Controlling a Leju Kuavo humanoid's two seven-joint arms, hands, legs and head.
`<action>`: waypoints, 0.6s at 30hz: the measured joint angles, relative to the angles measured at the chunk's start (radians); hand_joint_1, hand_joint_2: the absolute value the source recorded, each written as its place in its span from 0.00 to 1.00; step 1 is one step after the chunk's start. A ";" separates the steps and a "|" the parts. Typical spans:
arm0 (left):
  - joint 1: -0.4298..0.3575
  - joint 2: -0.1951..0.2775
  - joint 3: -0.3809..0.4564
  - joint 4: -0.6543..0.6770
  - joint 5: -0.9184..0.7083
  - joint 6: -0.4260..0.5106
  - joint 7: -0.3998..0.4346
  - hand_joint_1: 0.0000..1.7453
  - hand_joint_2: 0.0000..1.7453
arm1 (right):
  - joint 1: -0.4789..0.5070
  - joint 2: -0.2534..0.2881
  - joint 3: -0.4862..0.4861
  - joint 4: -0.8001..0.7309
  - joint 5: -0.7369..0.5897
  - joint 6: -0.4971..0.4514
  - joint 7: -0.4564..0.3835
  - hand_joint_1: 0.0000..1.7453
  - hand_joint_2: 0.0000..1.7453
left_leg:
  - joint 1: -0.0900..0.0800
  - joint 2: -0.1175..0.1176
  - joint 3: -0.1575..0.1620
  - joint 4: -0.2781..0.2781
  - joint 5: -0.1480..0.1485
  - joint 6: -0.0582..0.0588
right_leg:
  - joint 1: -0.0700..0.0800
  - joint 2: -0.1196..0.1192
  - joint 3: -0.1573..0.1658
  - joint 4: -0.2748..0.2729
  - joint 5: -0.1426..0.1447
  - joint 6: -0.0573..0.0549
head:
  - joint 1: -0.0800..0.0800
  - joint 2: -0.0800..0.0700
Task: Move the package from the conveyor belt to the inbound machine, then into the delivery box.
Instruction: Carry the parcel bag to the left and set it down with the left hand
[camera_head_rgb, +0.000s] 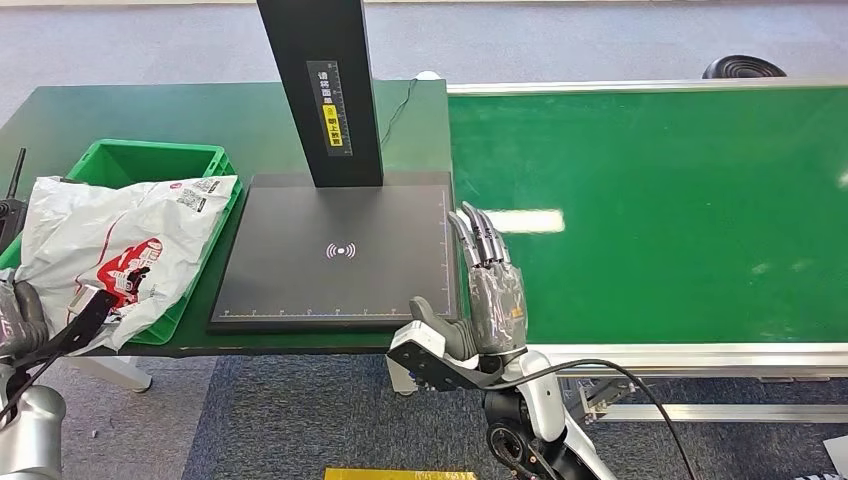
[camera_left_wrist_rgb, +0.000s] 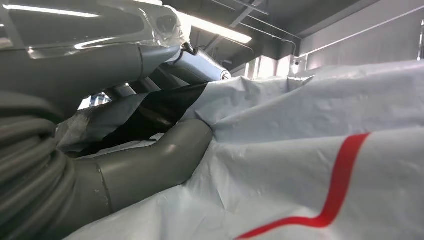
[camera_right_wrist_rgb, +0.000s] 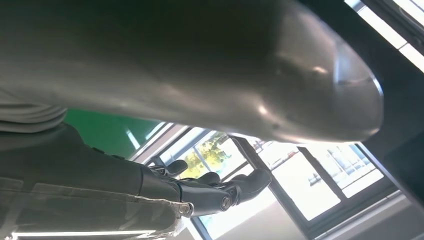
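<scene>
Your left hand (camera_left_wrist_rgb: 75, 165) fingers grip the package (camera_head_rgb: 120, 250) draped over the bin (camera_head_rgb: 150, 162) rim; released now, it might slide off. Right hand (camera_head_rgb: 490, 290) hangs loose.

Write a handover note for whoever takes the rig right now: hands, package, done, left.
Left hand: grips the white package, thumb pressed into the plastic in the left wrist view.
Right hand: holds nothing, fingers straight, at the seam between the inbound machine and the conveyor belt.
Package: draped over the green delivery box, off belt and machine plate.
Done: belt pickup. The pictures cannot show whether it was scanned.
Left: let go so it drops in, then pull the left arm back.
</scene>
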 joint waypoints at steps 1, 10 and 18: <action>0.000 -0.002 0.006 0.000 -0.002 0.000 -0.001 0.45 0.75 | 0.006 0.000 -0.002 -0.004 0.004 0.002 0.002 0.00 0.00 | 0.000 0.000 0.000 0.000 0.000 0.000 | 0.000 0.000 0.000 0.000 0.000 0.000 | 0.000 0.000; 0.007 -0.032 0.033 -0.011 -0.005 0.000 -0.014 0.00 0.00 | 0.042 0.000 -0.012 -0.037 0.024 0.018 0.005 0.00 0.00 | 0.000 0.000 0.000 0.000 0.000 0.000 | 0.000 0.000 0.000 0.000 0.000 0.000 | 0.000 0.000; 0.011 -0.066 0.033 -0.050 -0.001 0.000 -0.027 0.00 0.00 | 0.049 0.003 -0.027 -0.041 0.025 0.020 0.005 0.00 0.00 | 0.000 0.000 0.000 0.000 0.000 0.000 | 0.000 0.000 0.000 0.000 0.000 0.000 | 0.000 0.000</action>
